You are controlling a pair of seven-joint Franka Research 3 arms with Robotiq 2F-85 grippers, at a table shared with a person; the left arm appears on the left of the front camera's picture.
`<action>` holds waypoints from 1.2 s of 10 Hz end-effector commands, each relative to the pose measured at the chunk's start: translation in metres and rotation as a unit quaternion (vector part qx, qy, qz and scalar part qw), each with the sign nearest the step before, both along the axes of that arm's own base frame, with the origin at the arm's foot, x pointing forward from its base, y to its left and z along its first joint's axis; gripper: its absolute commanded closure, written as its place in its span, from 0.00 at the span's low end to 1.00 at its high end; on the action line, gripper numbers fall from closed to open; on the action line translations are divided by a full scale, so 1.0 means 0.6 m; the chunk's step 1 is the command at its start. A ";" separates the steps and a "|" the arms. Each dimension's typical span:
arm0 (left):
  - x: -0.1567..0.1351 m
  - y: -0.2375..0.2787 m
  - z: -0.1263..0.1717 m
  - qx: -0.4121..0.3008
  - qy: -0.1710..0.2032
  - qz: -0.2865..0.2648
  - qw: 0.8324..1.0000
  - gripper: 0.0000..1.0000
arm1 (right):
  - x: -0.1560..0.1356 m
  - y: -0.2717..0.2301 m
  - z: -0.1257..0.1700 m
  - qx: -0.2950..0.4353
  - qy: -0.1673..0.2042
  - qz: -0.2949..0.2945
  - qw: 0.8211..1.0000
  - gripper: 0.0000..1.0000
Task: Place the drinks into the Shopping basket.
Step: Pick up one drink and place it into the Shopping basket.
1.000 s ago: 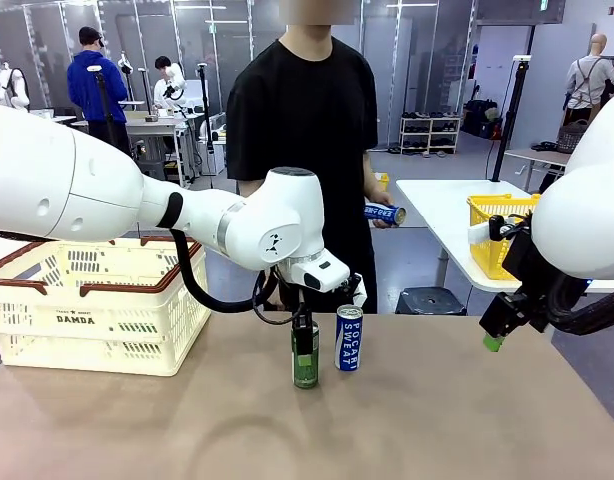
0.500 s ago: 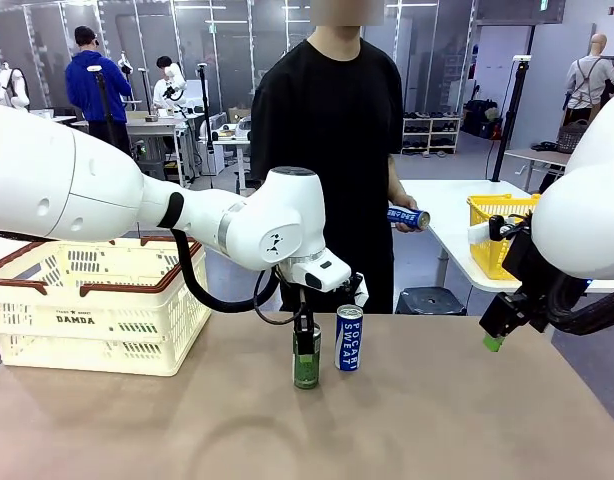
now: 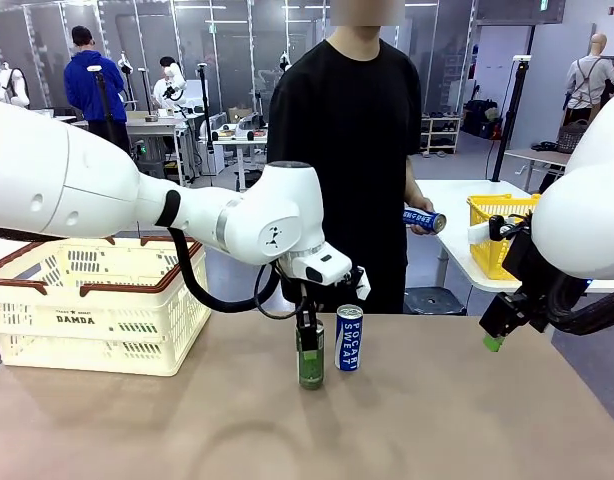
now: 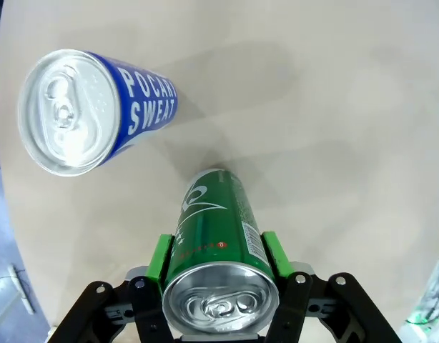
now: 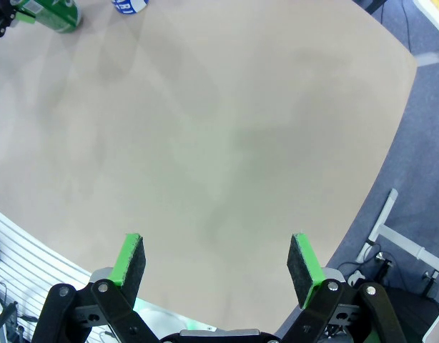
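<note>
1. The left gripper point(image 3: 309, 336) had its jaws clamped on the green can point(image 3: 309, 370), near its top.
2. A blue can point(image 3: 348, 339) stood upright just right of the jaws.
3. The Shopping basket point(image 3: 137, 325) sat well left of them.

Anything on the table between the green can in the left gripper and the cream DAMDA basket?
No: in the front view, bare tan tabletop runs from the slim green metal can, clamped in the left gripper, to the cream slotted plastic basket.
</note>
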State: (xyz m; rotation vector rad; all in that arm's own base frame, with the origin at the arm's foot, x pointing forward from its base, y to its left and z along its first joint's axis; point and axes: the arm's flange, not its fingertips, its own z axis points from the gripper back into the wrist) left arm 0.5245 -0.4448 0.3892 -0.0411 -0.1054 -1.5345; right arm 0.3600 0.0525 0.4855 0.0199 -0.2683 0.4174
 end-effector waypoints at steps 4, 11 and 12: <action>-0.026 0.065 0.157 -0.041 0.019 -0.054 0.998 0.72 | 0.000 -0.002 0.000 0.002 0.001 -0.001 1.000 0.00; -0.049 0.206 0.371 -0.002 -0.008 -0.060 0.998 0.72 | 0.000 -0.002 0.000 0.002 0.001 -0.001 1.000 0.00; -0.049 0.222 0.380 -0.006 -0.008 -0.058 0.998 0.72 | 0.000 -0.002 0.000 0.002 0.001 -0.001 1.000 0.00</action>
